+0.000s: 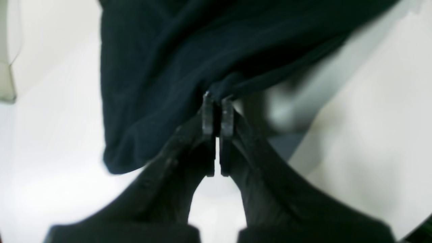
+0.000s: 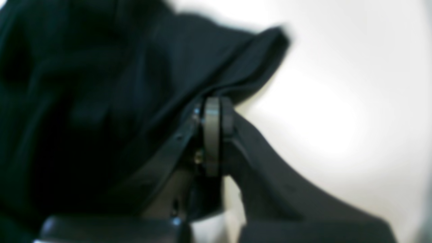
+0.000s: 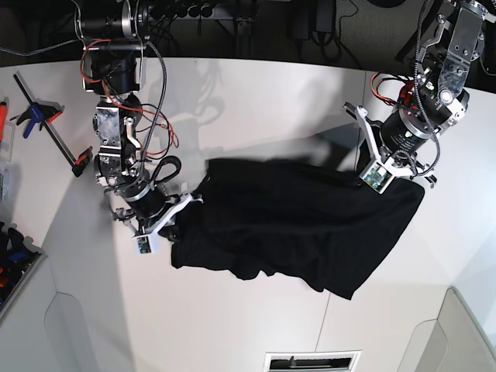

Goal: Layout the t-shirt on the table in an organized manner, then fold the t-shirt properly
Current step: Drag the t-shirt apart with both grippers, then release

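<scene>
T-shirt [image 3: 298,225] lies spread and wrinkled across the white table [image 3: 256,325], each side pinched by a closed gripper, left [image 1: 217,98] and right [image 2: 212,104]. Clamps [image 3: 35,108] sit at the table's edge. Its print is hidden, probably face down.

A bar clamp [image 3: 48,122] with a black bar and orange-red jaws lies at the left edge in the base view, its handle blue. More tools [image 3: 9,263], blue and red, sit in a heap at the lower left, too small to make out. Dark cables [image 3: 225,14] and equipment run along the back, and a white vent [image 3: 311,362] sits at the bottom edge.
</scene>
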Robot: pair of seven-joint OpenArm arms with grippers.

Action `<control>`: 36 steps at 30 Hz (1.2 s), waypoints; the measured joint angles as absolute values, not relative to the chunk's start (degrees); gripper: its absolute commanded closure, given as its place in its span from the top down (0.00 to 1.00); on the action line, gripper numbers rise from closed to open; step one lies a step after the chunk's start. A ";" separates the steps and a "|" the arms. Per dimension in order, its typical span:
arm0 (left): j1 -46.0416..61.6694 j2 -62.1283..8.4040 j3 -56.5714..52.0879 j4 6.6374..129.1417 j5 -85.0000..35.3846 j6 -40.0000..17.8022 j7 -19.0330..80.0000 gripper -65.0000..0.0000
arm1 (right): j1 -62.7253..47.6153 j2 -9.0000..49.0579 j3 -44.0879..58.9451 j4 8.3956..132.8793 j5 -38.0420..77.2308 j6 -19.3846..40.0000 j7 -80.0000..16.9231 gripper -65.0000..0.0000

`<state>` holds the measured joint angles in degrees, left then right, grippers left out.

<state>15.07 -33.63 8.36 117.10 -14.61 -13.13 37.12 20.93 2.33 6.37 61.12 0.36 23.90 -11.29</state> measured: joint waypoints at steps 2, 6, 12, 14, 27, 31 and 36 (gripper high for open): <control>15.07 -33.56 5.63 117.10 -14.70 -13.32 37.01 0.00 | 22.09 3.07 8.45 61.36 0.36 24.01 -11.27 0.00; 15.05 -33.43 -2.50 117.10 -17.39 -13.50 36.45 0.00 | 22.46 5.34 11.77 63.86 3.70 27.94 -12.01 0.00; 13.10 -33.30 -14.04 117.10 -24.23 -16.56 36.03 0.00 | 22.57 7.81 15.09 73.63 9.58 31.20 -11.66 0.00; 12.36 -33.34 -17.54 117.12 -26.35 -16.56 36.03 0.00 | 22.57 8.78 15.97 76.60 10.79 30.96 -12.36 0.00; 15.44 -33.30 -23.20 117.23 -42.04 -27.55 45.10 0.46 | 20.97 9.98 17.52 78.98 11.88 26.61 -16.43 0.45; 19.53 -33.30 -23.20 117.23 -42.13 -27.57 43.66 0.46 | 17.15 8.45 17.50 78.41 13.89 27.07 -17.08 0.45; 21.28 -28.80 -21.98 115.15 -42.50 -27.73 42.17 0.46 | 11.79 4.36 16.19 78.37 15.73 29.21 -17.08 0.45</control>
